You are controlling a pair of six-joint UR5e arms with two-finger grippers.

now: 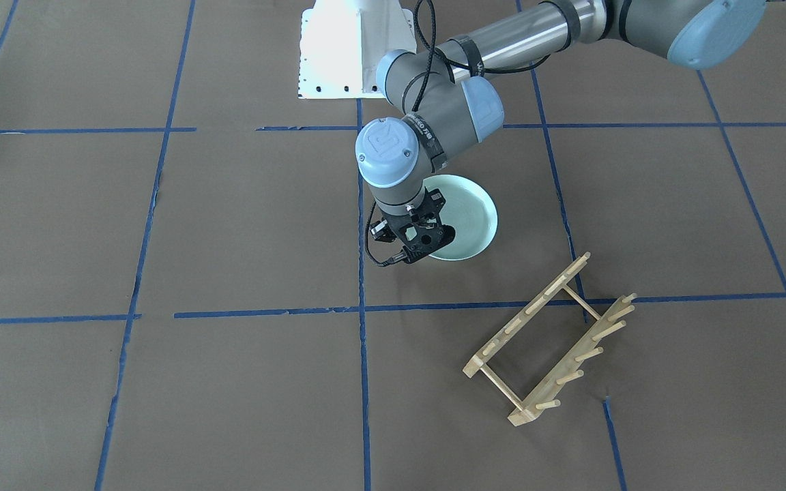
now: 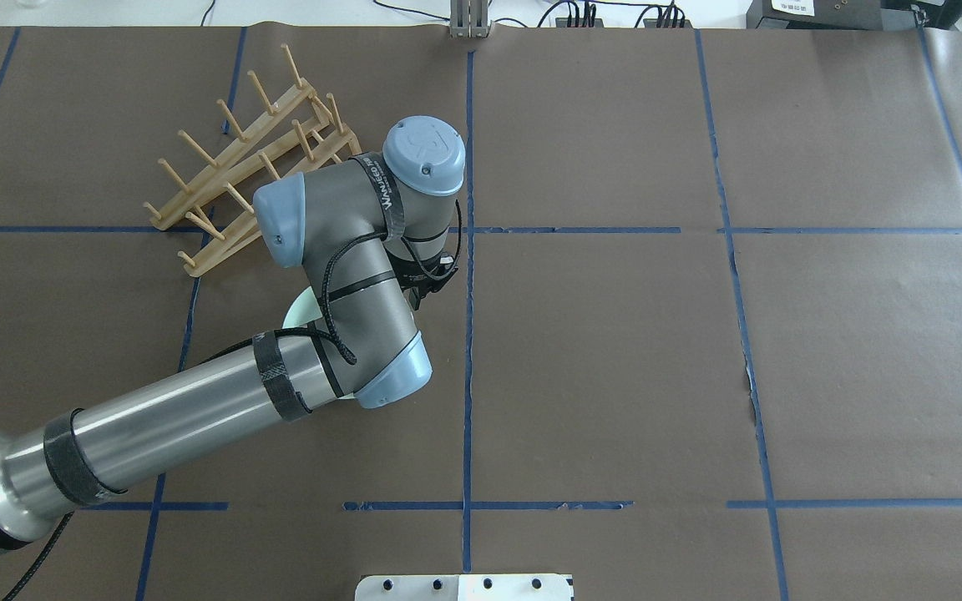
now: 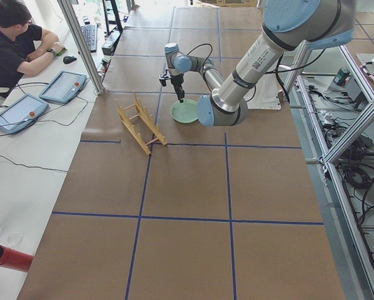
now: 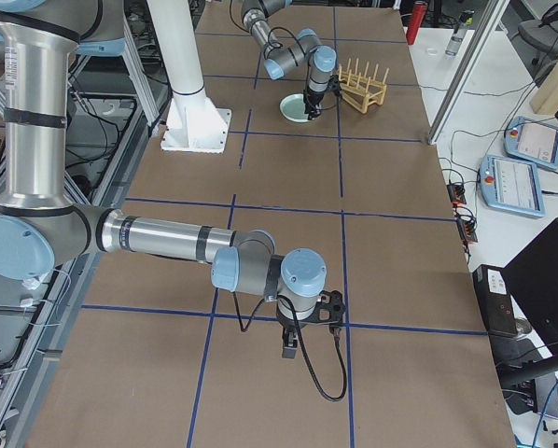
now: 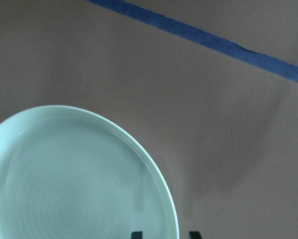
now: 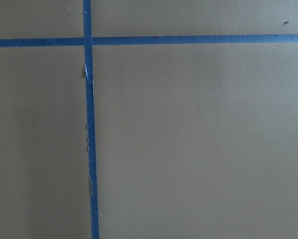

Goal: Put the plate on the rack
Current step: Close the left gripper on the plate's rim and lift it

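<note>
Nearest the operators' side, the wooden rack (image 1: 528, 312) stands on the brown-papered table (image 1: 229, 225). It is set askew to the grid of blue tape (image 1: 364, 382), with both rows of pegs pointing up and one tape line passing beneath its far end. A stretch of bare table lies beyond it. Then comes the pale green plate (image 1: 471, 218), lying flat on the table, near the rack but clear of it. The left claw (image 1: 415, 239) hangs over the plate's rim on the side away from the rack, pointing straight down. In the left wrist view its two fingertips (image 5: 136, 234) show at the bottom edge with a gap between them. The plate's rim runs into that gap, so the claw is spread and not clamped on anything. From overhead, the left arm (image 2: 197, 409) crosses above the plate and hides all but a sliver of it, and its wrist covers one corner of the rack. Farther back, the white mounting plate (image 1: 352, 48) sits at the robot's side of the table. The right claw (image 4: 331, 305) is well apart from all this, well above the paper toward the table's other end. Only the side camera shows it, so I cannot tell how its fingers stand. A person (image 3: 12, 47) in a dark shirt sits at a side desk past the rack.
</note>
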